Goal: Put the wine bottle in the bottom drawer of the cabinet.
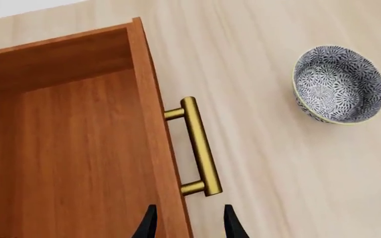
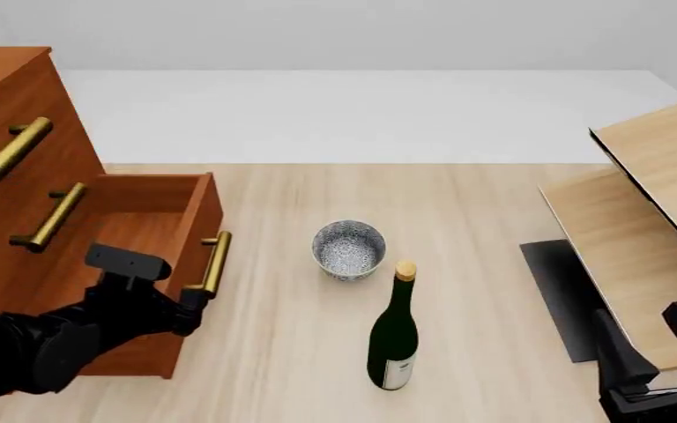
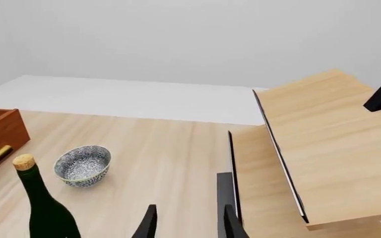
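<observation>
The wine bottle (image 2: 394,339) stands upright on the table, dark green with a cork top and white label; it also shows in the right wrist view (image 3: 43,206). The cabinet (image 2: 10,167) stands at the left with its bottom drawer (image 2: 156,220) pulled out and nothing visible inside (image 1: 71,148). My left gripper (image 2: 188,307) is open just short of the near end of the drawer's brass handle (image 1: 200,146), fingertips (image 1: 149,224) astride the drawer front's top edge. My right gripper (image 2: 650,342) is open and empty at the near right, well right of the bottle.
A small speckled grey bowl (image 2: 348,249) sits just behind the bottle, right of the drawer. Pale light-wood furniture (image 2: 656,203) with a dark panel (image 2: 556,295) fills the right side. Two higher drawer fronts (image 2: 15,145) are shut.
</observation>
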